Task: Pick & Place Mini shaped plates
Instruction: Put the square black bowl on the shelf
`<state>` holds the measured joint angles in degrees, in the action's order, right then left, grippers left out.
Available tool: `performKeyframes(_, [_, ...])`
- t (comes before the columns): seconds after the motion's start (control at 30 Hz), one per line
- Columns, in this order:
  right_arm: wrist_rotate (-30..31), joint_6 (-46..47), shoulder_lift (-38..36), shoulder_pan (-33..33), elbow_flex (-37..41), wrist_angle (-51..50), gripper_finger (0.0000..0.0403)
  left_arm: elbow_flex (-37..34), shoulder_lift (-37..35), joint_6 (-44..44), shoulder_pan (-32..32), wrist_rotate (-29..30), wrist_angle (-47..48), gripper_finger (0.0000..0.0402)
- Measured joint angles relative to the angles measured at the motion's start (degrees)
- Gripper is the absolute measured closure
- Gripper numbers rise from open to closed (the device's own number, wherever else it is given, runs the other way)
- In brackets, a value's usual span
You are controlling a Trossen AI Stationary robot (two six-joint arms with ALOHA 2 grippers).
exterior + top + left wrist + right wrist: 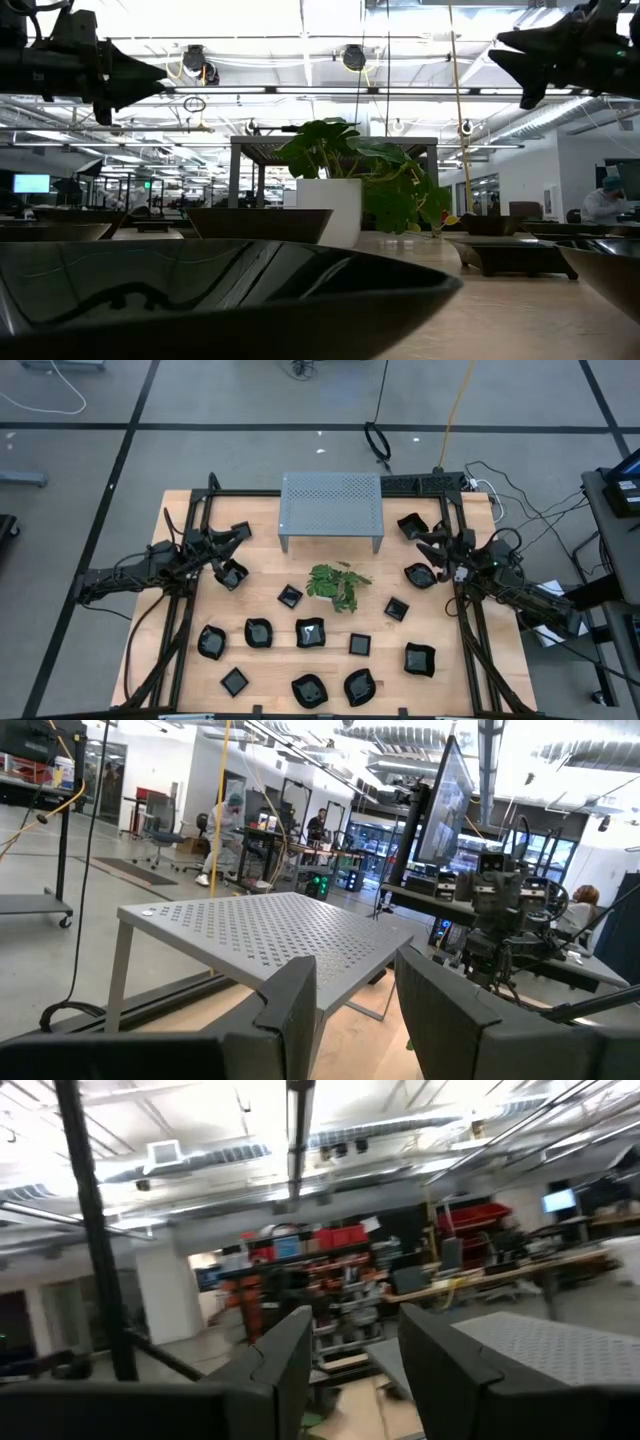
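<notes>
Several small glossy black plates lie flat on the wooden table in the high view, among them one (232, 575) below my left gripper, one (419, 575) and one (412, 525) by my right gripper, and a row near the table's front (310, 632). My left gripper (243, 532) hovers open at the table's left, raised clear of the surface, with its fingers (290, 1010) pointing toward the grey stand. My right gripper (422, 543) hovers open at the table's right, also raised (500, 42). Neither holds anything.
A grey perforated metal stand (332, 510) sits at the far middle of the table, with a green leafy sprig (338, 585) in front of it. Black frame rails (180, 630) run along both table sides. People and desks show in the room beyond.
</notes>
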<state>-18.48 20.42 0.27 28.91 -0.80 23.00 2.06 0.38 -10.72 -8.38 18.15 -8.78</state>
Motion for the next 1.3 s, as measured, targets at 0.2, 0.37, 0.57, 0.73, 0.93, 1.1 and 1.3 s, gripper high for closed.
performKeyframes(0.2, [0.3,0.0,0.0,-0.1,0.0,-0.2,0.0261,0.0,0.0,0.0,0.0,0.0,0.0,0.0261])
performKeyframes(0.37, [0.3,0.0,0.0,-0.1,0.0,-0.2,0.0261,0.0,0.0,0.0,0.0,0.0,0.0,0.0261])
performKeyframes(0.57, [0.2,2.6,0.0,-0.1,0.0,-3.7,0.0261,0.0,0.0,0.0,0.0,0.0,-0.4,0.0261])
performKeyframes(0.73, [0.2,3.1,0.0,-0.1,0.0,-8.8,0.0261,0.0,0.0,-0.5,0.0,0.0,-0.5,0.0261])
performKeyframes(0.93, [0.2,3.1,0.0,-0.1,0.0,-11.8,0.0261,0.0,0.0,-0.6,0.0,0.0,-2.4,0.0261])
performKeyframes(1.1, [0.2,2.9,0.0,-0.1,0.0,-11.3,0.0261,0.0,0.0,-0.5,0.0,-0.3,-5.7,0.0261])
performKeyframes(1.3, [0.3,2.6,0.2,-0.1,0.0,-12.2,0.0261,0.0,0.0,1.0,0.0,-3.8,-6.7,0.0261])
